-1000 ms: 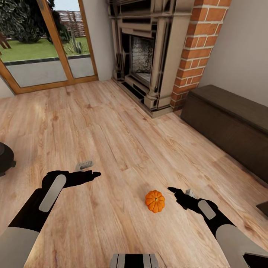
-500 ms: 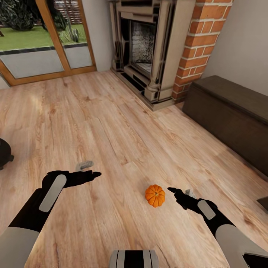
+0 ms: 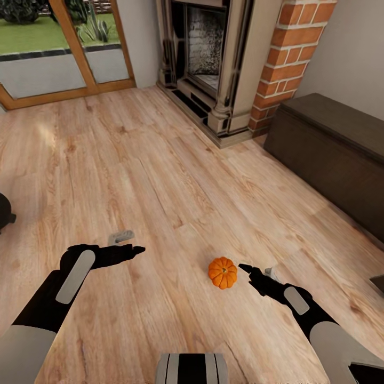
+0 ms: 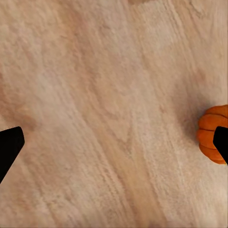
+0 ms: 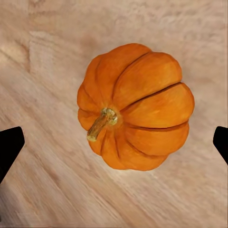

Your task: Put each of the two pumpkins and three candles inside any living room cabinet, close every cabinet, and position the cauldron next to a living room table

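Orange pumpkin [image 3: 222, 272] on bare wood floor [image 3: 160, 176], right gripper [image 3: 257, 273] spread just beside it, left gripper [image 3: 127, 242] spread, apart.

No writing, label, brand, number or sign can be read in any of the views.
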Robot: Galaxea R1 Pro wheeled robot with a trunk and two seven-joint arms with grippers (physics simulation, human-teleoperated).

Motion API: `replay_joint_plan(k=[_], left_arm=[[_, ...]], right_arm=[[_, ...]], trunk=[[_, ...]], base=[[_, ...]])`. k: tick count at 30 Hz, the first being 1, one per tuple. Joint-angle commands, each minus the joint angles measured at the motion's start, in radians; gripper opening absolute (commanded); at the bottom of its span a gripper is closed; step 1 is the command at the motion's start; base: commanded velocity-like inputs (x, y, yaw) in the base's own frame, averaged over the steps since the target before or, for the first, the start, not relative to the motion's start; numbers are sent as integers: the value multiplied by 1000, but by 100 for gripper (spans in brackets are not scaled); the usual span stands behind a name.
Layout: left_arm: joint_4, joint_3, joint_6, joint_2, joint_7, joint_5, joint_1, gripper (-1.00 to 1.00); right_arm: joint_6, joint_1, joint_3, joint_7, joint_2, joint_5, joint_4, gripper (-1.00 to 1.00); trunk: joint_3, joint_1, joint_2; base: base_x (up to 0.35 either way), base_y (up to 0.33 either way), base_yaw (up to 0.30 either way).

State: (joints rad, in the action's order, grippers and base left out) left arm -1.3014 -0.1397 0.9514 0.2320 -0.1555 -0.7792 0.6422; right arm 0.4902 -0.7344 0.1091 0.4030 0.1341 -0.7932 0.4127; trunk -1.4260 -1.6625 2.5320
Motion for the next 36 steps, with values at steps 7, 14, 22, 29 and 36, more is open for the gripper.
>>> replay_joint_plan(k=[7,14,22,29,36], left_arm=[[-2,-2,2,1,-10,-11,1,100],[-26,-2,2,3,-9,-11,1,100],[-192,4,77,9,101,-15,-6,100],[-240,7,96,57,397,-20,-9,100],[-247,7,96,129,699,-15,-11,100]], right_arm=[[2,2,7,130,6,-4,1,100],[-17,3,8,169,15,-5,0,100],[-19,2,9,172,18,-6,0,100],[-19,3,8,170,23,-5,0,100],[-20,3,7,168,25,-6,0,100]], trunk=[[-28,-3,2],[-55,-6,4],[-86,-10,5],[-113,-13,7],[-140,-16,9]], base=[[0,0,0],[0,0,0],[0,0,0],[0,0,0],[0,0,0]])
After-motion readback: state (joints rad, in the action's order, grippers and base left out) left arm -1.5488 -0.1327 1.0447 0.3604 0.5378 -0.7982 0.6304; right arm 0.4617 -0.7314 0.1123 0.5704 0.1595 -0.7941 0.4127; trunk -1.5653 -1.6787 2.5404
